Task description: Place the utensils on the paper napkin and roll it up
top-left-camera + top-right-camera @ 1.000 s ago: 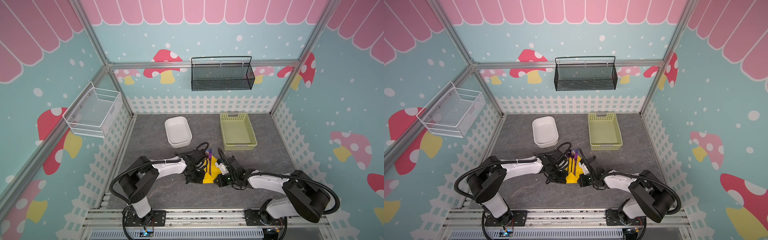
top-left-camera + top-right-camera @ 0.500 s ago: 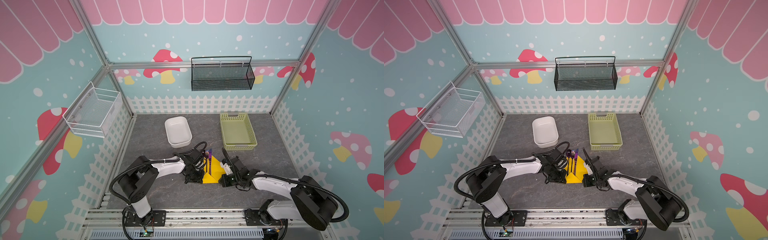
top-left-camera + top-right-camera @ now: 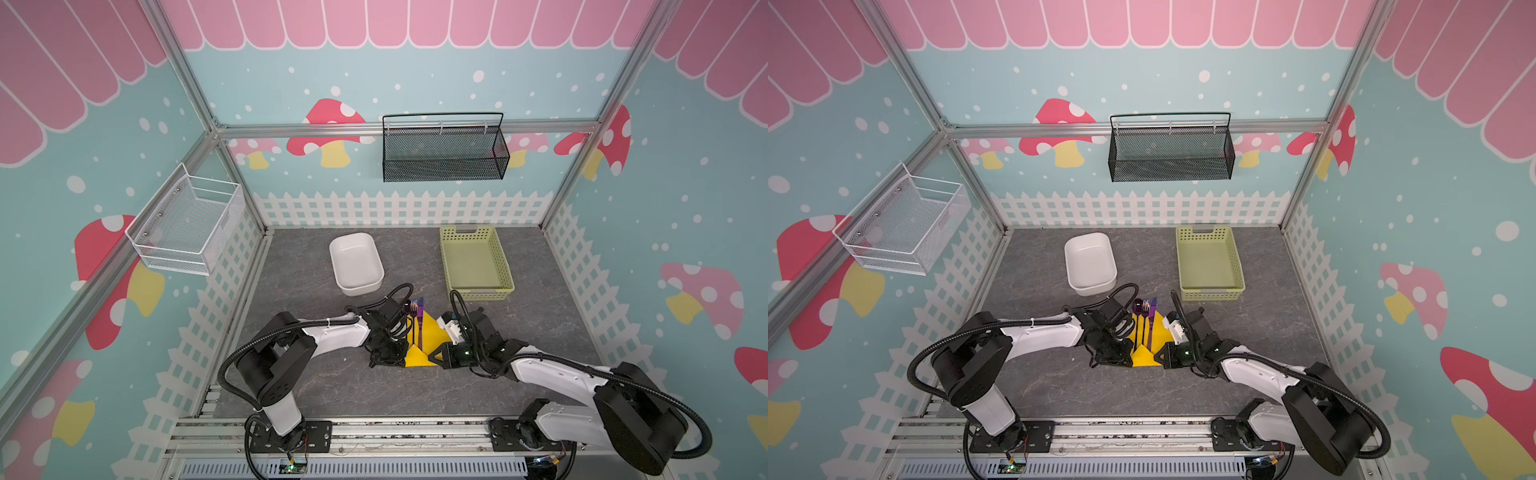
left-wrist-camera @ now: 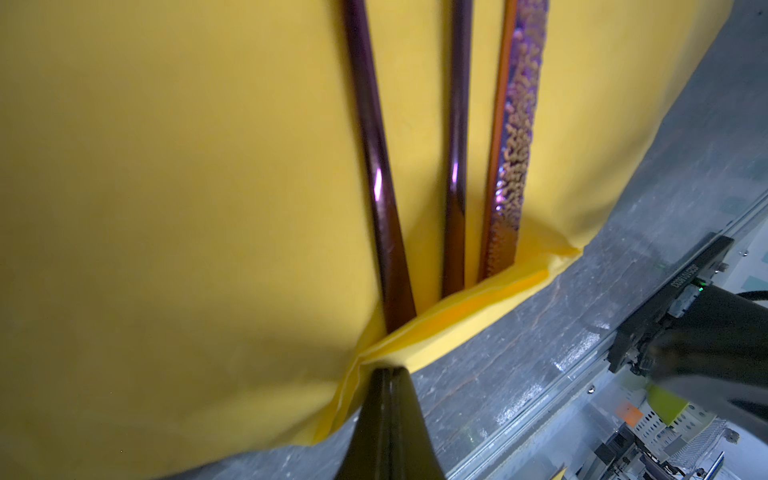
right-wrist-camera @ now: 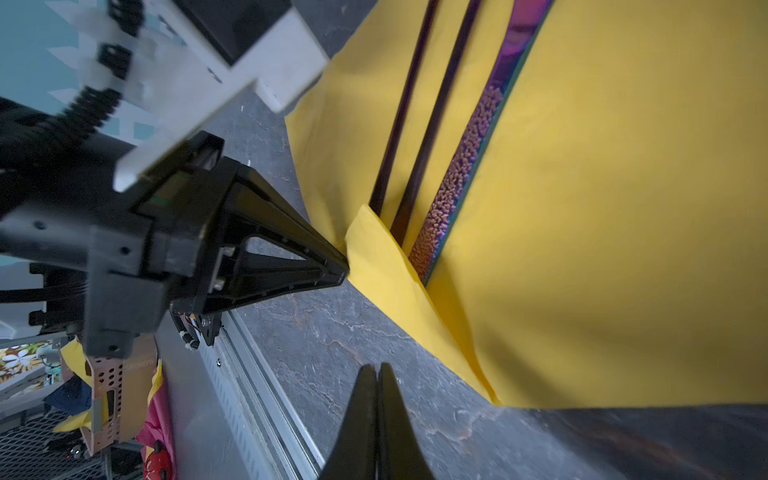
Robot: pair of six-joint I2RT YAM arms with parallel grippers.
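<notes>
My left gripper [image 4: 388, 374] stayed pinched shut on the napkin [image 4: 166, 208] at its folded-up near corner. The three utensils [image 4: 455, 166] lay side by side on it, handle ends tucked under that fold. My right gripper [image 5: 376, 374], shut and empty, had swung back in just beside the napkin's edge, so I judged rolling could begin.

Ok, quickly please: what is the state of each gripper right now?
Left gripper: closed, pinching the folded edge of the paper napkin.
Right gripper: closed, holding nothing.
</notes>
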